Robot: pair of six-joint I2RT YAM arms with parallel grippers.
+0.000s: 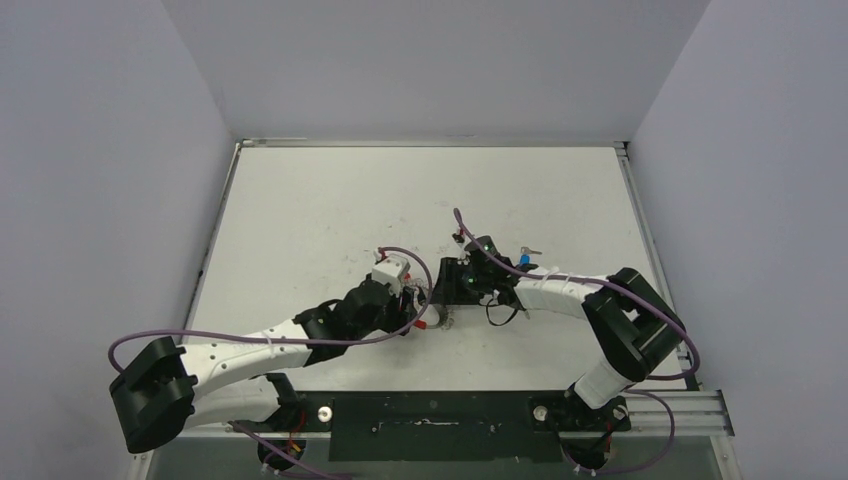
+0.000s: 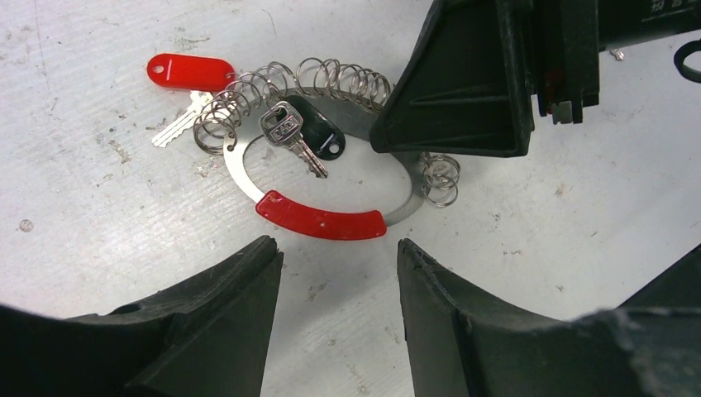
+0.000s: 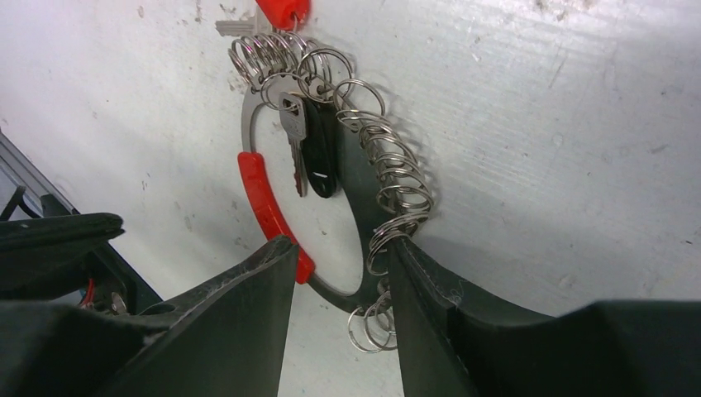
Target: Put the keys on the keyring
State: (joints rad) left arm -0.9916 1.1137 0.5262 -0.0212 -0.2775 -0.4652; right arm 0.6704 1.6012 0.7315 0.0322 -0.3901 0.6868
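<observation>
The keyring, a flat silvery loop with a red curved section and many small split rings strung on it, lies on the table. It carries a silver key with a black tag. My left gripper is open and empty just short of the red section. My right gripper is open with the keyring's near end between its jaws, and its right finger touches the split rings. The blue-headed key lies by the right forearm. The green-headed key is not in view.
A red-headed key lies just beyond the keyring's left end. The two grippers meet at the table's middle, close together. Purple cables loop over both arms. Walls stand at the left, right and back.
</observation>
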